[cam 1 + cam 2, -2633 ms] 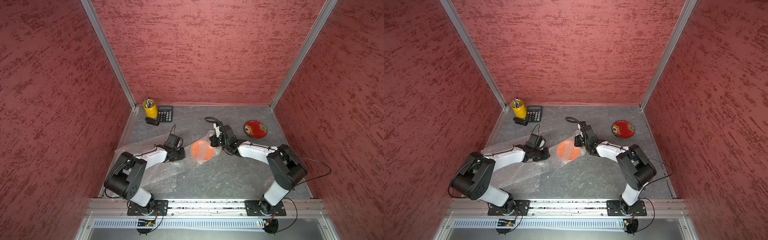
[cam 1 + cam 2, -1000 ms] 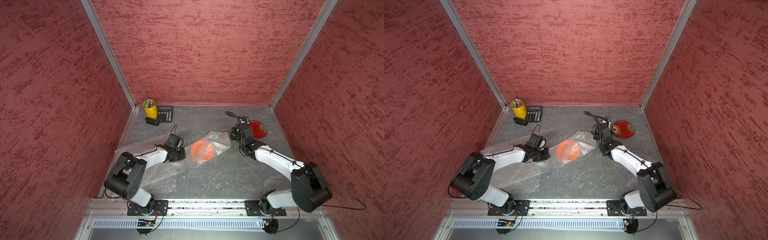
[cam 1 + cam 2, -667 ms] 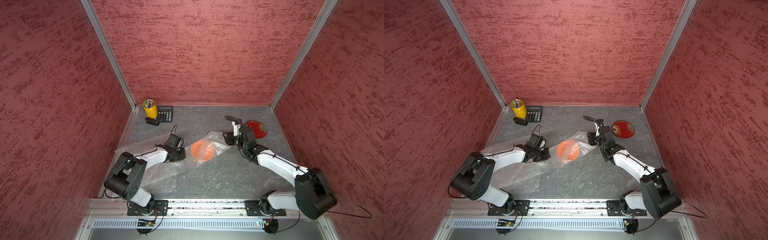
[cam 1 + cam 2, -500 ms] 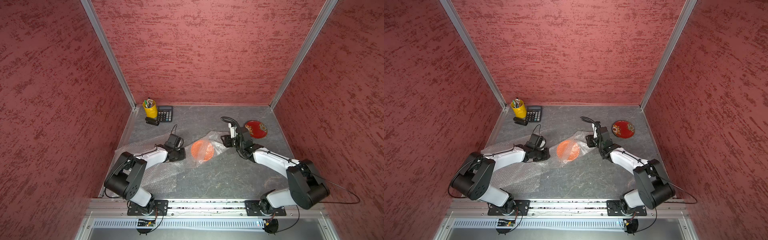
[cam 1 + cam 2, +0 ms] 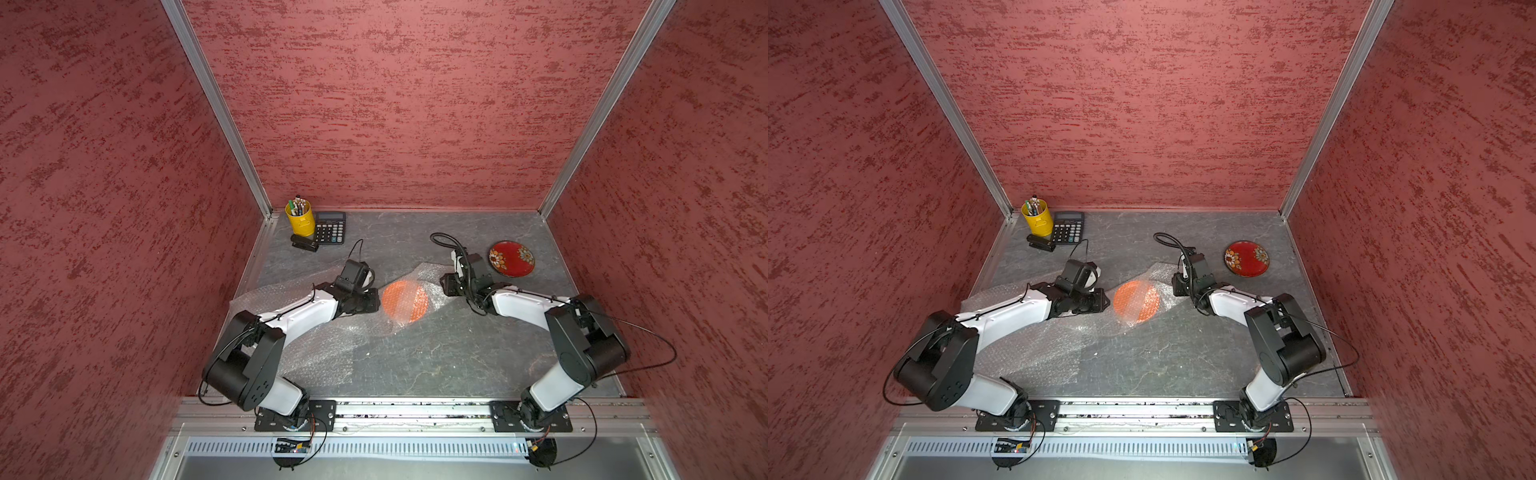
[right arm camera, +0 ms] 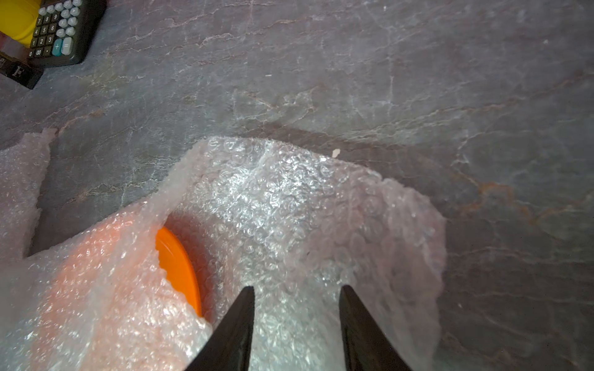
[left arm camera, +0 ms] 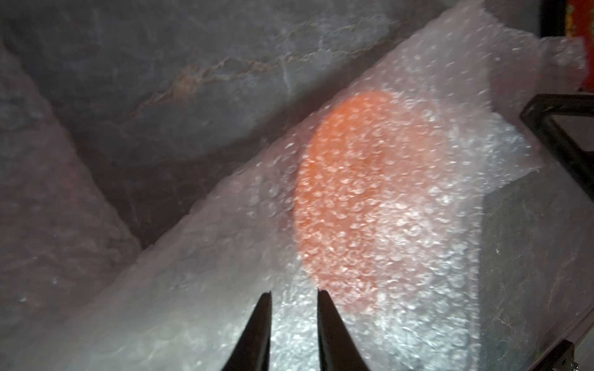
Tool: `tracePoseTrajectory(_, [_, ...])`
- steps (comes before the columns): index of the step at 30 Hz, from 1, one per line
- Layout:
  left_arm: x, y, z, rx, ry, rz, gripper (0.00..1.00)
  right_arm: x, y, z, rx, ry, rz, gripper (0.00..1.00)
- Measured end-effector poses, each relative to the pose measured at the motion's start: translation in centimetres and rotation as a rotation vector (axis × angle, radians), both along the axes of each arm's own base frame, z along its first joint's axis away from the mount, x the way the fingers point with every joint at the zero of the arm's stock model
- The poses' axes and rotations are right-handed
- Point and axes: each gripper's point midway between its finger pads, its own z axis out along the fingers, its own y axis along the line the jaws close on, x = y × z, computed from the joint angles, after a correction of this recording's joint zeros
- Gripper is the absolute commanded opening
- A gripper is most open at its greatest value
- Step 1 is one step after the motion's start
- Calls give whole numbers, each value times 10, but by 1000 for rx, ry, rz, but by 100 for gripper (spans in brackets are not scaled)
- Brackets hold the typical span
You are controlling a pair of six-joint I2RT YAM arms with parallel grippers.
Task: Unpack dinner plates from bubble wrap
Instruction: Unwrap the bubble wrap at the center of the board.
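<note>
**Top views.** Orange plate (image 5: 405, 300): mid-tabletop (image 5: 415, 365), under bubble wrap (image 5: 430, 275), partly overlapped. Left claw (image 5: 371, 300): just beside the orange plate. Right claw (image 5: 445, 286): just beside it, opposite side. Red plate (image 5: 511, 258): bare, well apart from the orange plate, beyond the right claw.

**Left wrist.** Left claw (image 7: 294, 297): narrowly parted, gripping nothing, tips over wrap just short of the orange plate.

**Right wrist.** Right claw (image 6: 295, 290): half open, empty, above the loose flap; the orange plate's bare rim shows beside it.

**Handling, judged.** Pinch the flap only, clear of the rim. Peel it away from the orange plate, keeping it low. The left claw could pin the wrap against dragging.
</note>
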Motion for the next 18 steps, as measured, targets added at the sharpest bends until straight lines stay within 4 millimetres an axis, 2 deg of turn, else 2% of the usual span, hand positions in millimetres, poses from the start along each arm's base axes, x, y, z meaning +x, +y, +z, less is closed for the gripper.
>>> tracePoseTrajectory(5, [-4,-33,34,35,-139,-132,41,0,-1,-2,-2,4,-8,46])
tracePoseTrajectory(8, [-13,-52,44,79,-210,-220,45,0,-1,-3,-1,7,-10,46])
tracePoseTrajectory(14, [-36,-79,48,188,-314,-382,50,0,-1,-3,0,9,-13,46])
tracePoseTrajectory(18, [-45,-88,39,256,-345,-456,50,0,-1,-4,1,10,-14,46])
